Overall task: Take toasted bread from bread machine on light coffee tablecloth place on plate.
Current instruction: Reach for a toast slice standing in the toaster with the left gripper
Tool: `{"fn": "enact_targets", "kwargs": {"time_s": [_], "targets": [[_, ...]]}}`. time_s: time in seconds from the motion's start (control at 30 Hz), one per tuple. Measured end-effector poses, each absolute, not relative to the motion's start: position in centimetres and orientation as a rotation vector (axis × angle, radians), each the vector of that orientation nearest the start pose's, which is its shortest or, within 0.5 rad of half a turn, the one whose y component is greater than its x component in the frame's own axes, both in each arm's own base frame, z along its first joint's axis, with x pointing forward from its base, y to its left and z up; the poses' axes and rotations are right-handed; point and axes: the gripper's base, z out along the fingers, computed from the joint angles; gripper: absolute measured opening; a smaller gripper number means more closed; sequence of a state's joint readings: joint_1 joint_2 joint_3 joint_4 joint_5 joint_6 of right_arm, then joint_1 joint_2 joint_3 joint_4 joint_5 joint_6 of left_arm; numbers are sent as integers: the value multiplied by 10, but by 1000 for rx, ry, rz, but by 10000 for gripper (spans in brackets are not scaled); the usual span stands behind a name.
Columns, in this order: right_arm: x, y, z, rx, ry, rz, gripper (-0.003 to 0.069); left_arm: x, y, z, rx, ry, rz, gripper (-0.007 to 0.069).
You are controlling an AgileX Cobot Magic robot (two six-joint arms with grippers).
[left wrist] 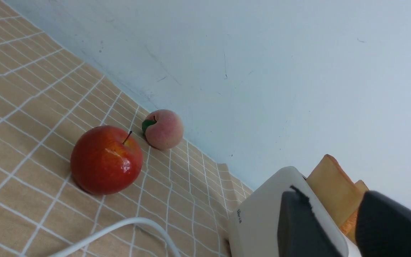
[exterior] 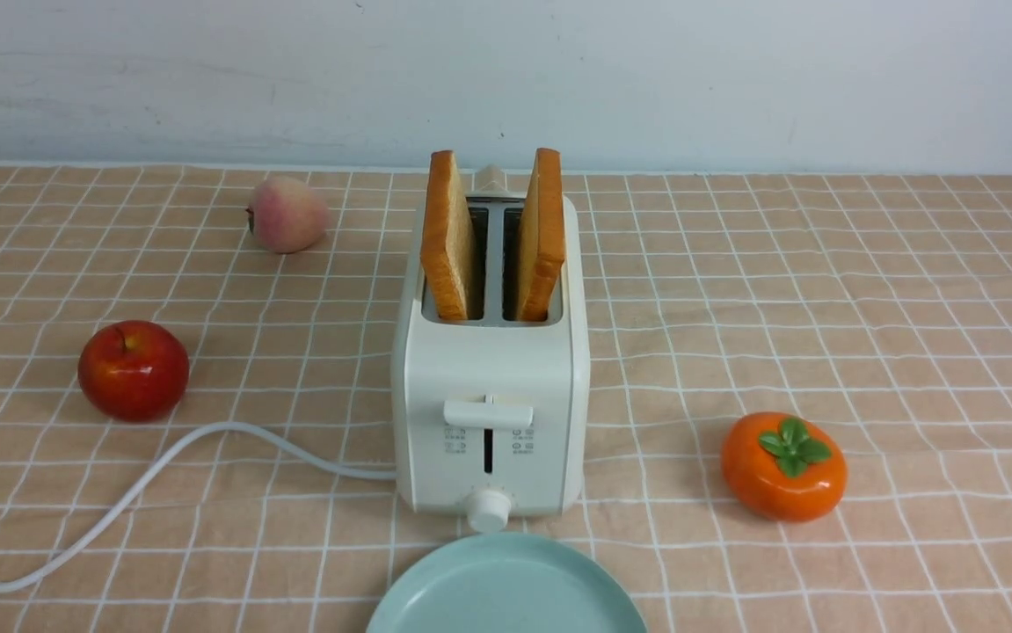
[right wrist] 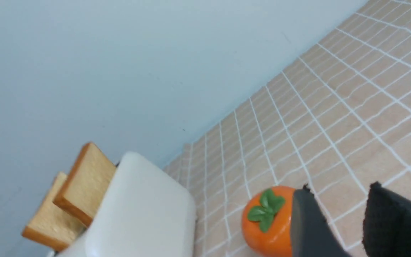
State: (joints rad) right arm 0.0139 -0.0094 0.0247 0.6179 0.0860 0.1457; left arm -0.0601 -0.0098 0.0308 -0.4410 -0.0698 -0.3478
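The cream-white bread machine (exterior: 490, 387) stands mid-table on the light coffee tablecloth (exterior: 822, 290). Two slices of toasted bread stand upright in its slots, the left slice (exterior: 447, 236) and the right slice (exterior: 542, 232). The pale mint-blue plate (exterior: 506, 587) lies just in front of the toaster, cut off by the frame's lower edge. Neither gripper shows in the front view. My left gripper (left wrist: 328, 205) is open and empty, well short of the toaster (left wrist: 262, 214) and toast (left wrist: 334, 189). My right gripper (right wrist: 337, 200) is open and empty above the cloth, away from the toaster (right wrist: 137, 210) and toast (right wrist: 84, 185).
A red apple (exterior: 133, 369) and a peach (exterior: 287, 214) lie left of the toaster; an orange persimmon (exterior: 782, 466) lies right of it, close to my right gripper (right wrist: 267, 221). The white power cord (exterior: 163, 475) curves over the cloth at front left. A pale wall stands behind.
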Motion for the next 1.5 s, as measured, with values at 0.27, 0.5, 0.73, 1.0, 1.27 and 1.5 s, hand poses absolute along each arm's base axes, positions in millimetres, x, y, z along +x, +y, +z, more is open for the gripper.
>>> {"fn": "enact_targets", "kwargs": {"time_s": [0.27, 0.5, 0.73, 1.0, 1.27, 1.5], "targets": [[57, 5, 201, 614, 1469, 711, 240, 56, 0, 211, -553, 1349, -673, 238], [44, 2, 262, 543, 1273, 731, 204, 45, 12, 250, -589, 1007, -719, 158], [47, 23, 370, 202, 1539, 631, 109, 36, -4, 344, -325, 1226, -579, -14], [123, 37, 370, -30, 2290, 545, -3, 119, -21, 354, -180, 2408, -341, -14], [162, 36, 338, -34, 2551, 525, -6, 200, -46, 358, -32, 2553, -595, -14], [169, 38, 343, 10, 2462, 570, -1, 255, -67, 392, 96, 2523, -627, -14]]}}
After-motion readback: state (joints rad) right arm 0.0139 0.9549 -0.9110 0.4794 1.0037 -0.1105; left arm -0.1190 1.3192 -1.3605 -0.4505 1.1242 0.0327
